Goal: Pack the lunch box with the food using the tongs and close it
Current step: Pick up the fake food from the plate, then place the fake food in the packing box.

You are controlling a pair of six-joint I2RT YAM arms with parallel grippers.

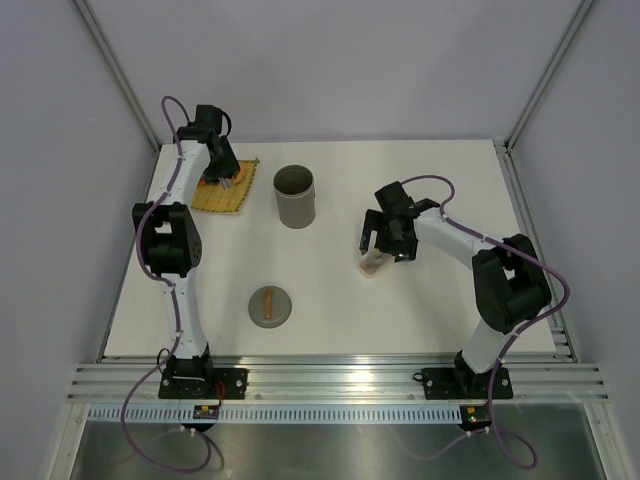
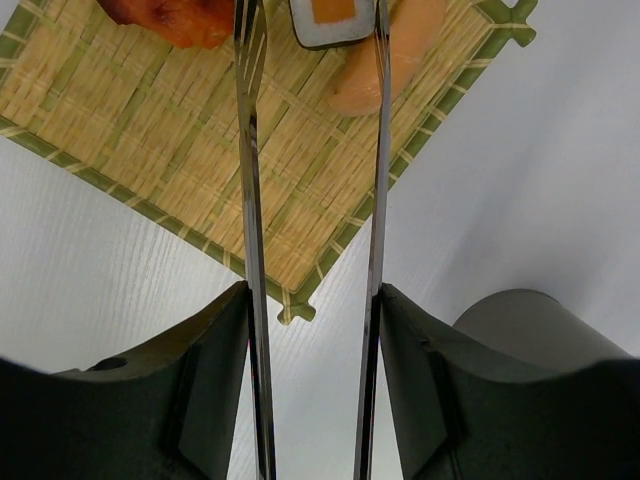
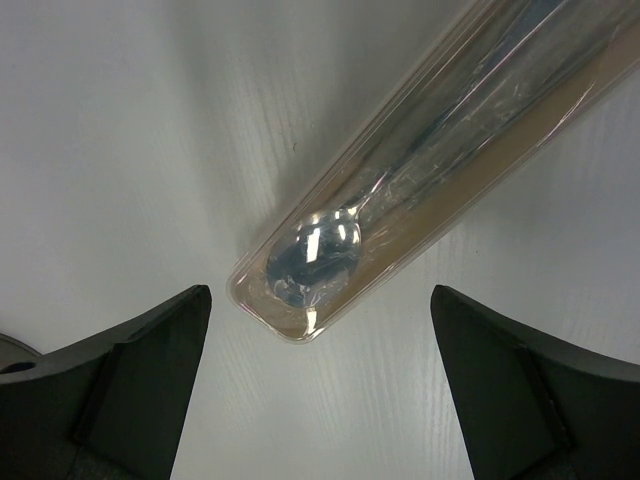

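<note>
My left gripper (image 2: 313, 300) (image 1: 222, 180) hovers over the yellow woven mat (image 2: 170, 150) (image 1: 226, 187), half open, holding the silver tongs (image 2: 250, 200); each tong arm rests against a finger. The tong tips stand apart on either side of a white roll with an orange centre (image 2: 335, 20). More food lies on the mat: a red-orange piece (image 2: 170, 18) to the left and a pale orange piece (image 2: 395, 55) to the right. The grey lunch box (image 1: 295, 195) (image 2: 540, 320) stands upright and uncovered beside the mat. My right gripper (image 1: 378, 245) (image 3: 320, 300) is open above the table, holding nothing.
A clear cutlery case (image 3: 430, 170) (image 1: 373, 265) with a spoon inside lies just beyond my right fingertips. A round grey lid with a brown handle (image 1: 270, 305) lies on the table nearer the front, left of centre. Metal frame posts rise at the table's back corners.
</note>
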